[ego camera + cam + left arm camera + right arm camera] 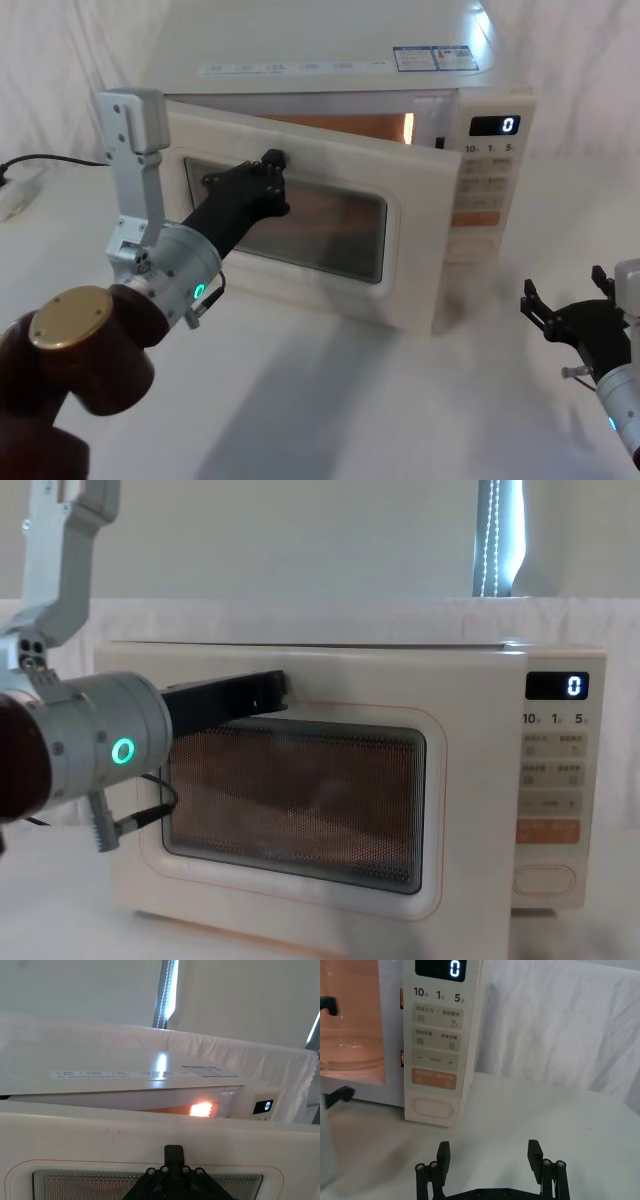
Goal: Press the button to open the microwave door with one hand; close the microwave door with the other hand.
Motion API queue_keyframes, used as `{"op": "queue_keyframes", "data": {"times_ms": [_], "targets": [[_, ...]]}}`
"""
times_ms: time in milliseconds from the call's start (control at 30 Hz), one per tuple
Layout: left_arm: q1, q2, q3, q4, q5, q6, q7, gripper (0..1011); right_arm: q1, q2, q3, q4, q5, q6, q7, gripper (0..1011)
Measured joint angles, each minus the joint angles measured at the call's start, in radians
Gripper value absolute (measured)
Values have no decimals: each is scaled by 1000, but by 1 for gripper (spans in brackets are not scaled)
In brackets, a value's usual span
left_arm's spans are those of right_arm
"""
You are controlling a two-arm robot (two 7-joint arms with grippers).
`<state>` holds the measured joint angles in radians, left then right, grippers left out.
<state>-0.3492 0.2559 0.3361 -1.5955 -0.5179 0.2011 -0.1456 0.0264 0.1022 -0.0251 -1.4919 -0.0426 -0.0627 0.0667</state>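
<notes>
Left gripper (274, 176) against half-open microwave door (415, 265)

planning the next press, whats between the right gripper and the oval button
Nothing: in the right wrist view only bare white table lies between the open right gripper and the button. The left gripper is against the microwave door.

Glossy cream plastic microwave door (420, 240), meshed dark glass; matt black left claw (272, 178).

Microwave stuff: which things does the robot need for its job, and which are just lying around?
Needed:
- microwave door, ajar
- button
- left pincer, against the door
- right pincer, open, back from the panel

Just there:
- orange key
- display showing 0
- black cable
- white table
</notes>
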Motion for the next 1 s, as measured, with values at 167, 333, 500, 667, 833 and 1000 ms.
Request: {"op": "queue_keyframes", "data": {"times_ms": [167,333,500,667,833,1000], "targets": [[-28,-29,4,42,24,4,9,0,0,0,0,0,0,0,0,1002],[-47,-52,1,76,42,3,14,0,0,0,0,0,0,0,0,1002],[-65,-71,-1,107,66,-3,13,0,0,0,0,0,0,0,0,1002],[-82,-90,-5,136,86,-9,8,0,0,0,0,0,0,0,0,1002],[-96,-108,-9,157,100,-14,6,0,0,0,0,0,0,0,0,1002],[-107,-127,-14,175,116,-18,4,0,0,0,0,0,0,0,0,1002]]}}
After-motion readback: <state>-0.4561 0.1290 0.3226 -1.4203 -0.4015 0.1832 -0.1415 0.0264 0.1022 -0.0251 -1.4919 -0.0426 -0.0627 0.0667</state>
